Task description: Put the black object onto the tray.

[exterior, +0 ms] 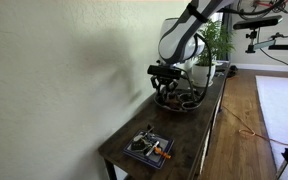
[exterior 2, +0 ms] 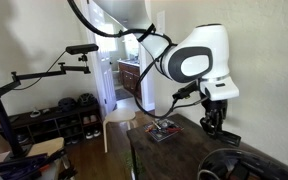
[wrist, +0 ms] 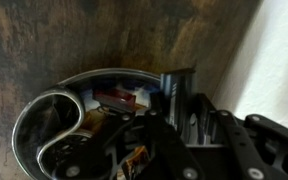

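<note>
A: Your pincer (exterior: 165, 88) hangs low at the far part of the long dark wooden desk (exterior: 187, 135), right over the round, dark, shallow tray with the raised shiny rim (wrist: 24, 115). Its jaws are a little under half open, most likely stopped by something between them.

B: Yes. I can pick out the small black oblong object. It is between the jaws.

A: Then that is the main risk. If you let go while the pincer sits over the right edge of the rim, the object can hit the rim and slide onto the desk, or roll off the open right side to the floor.

B: The round tray is also crowded. A reddish flat item (wrist: 114, 97) and other dark bits lie inside it. Come down too far and you press on them, or tip the tray by its rim.

A: Around you, the pale wall (exterior: 54, 70) runs close along the left of the desk, so there is little room to swing that way. A green potted plant (exterior: 212, 40) stands just beyond the round tray at the far end.

B: The square dark tray (exterior: 134, 152) with the orange-handled tool (exterior: 160, 150) sits at the near end, well apart. It isn't in your way, and it isn't your target.
</note>
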You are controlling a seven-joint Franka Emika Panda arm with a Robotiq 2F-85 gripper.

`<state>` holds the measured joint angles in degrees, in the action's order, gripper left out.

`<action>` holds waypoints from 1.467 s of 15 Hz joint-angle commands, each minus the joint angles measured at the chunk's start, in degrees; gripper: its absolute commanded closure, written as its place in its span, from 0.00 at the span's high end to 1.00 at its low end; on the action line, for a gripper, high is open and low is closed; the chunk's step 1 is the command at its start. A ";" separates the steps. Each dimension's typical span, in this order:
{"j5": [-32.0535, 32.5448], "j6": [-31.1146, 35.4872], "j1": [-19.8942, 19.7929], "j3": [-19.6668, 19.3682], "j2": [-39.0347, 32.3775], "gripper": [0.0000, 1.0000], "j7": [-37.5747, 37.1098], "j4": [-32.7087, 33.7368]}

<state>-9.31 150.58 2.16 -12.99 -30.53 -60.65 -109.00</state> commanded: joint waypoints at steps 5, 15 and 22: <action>1.06 5.58 -1.35 -1.17 -0.30 0.14 -0.50 -2.21; 1.10 6.59 -1.72 -1.89 -5.51 0.14 0.34 0.17; 1.02 5.76 -2.87 -2.63 -8.67 0.14 1.07 3.51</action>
<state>-8.97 156.15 -0.02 -15.34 -37.92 -60.51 -107.32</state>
